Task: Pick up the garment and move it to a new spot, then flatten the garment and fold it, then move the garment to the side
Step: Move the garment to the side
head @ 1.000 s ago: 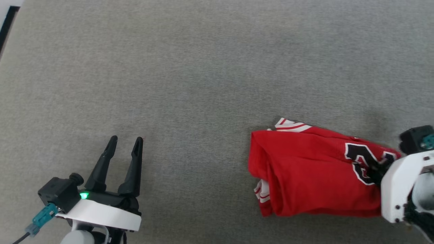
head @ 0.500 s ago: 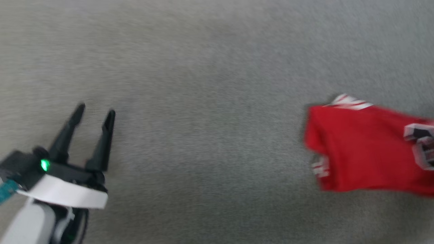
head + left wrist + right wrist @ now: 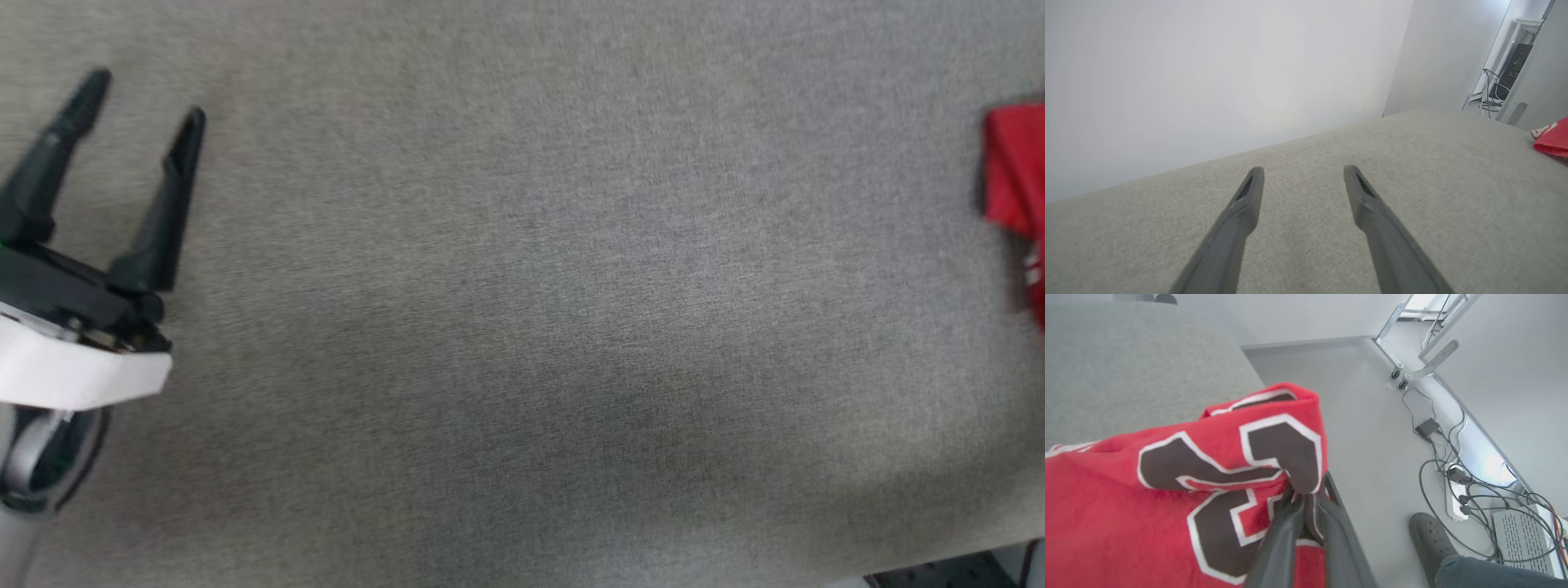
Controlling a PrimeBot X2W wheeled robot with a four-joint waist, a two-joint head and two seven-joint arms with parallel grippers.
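Right gripper (image 3: 1309, 491): clamped tight on a pinch of the garment (image 3: 1098, 522), right at the black "23" print, with a fold bunched between the two dark fingers.
Garment's place: at the right-hand edge of the grey surface (image 3: 522, 286), doubled over on itself. The nipped part looks raised, though I can't tell whether the rest drags on the surface or hangs clear.
How it will handle: light, limp jersey cloth, I'd say. It should sag and swing from one pinch, it won't break, and it may slip out if the bite is thin.
Where to take hold: for flattening, the hem corners or shoulders, one per gripper, would serve better than mid-print.
Left gripper (image 3: 147, 98): fingers spread wide with nothing in them, over bare surface toward the left side, well apart from the garment.
Right wrist view: gives the grip itself and, past the surface's edge, pale floor, tangled cables (image 3: 1453, 486) and a person's shoe (image 3: 1427, 535).
Head view: a red sliver at its right margin, and the gap between the two arms.
Left wrist view: a white wall (image 3: 1208, 81) behind the surface's far edge.
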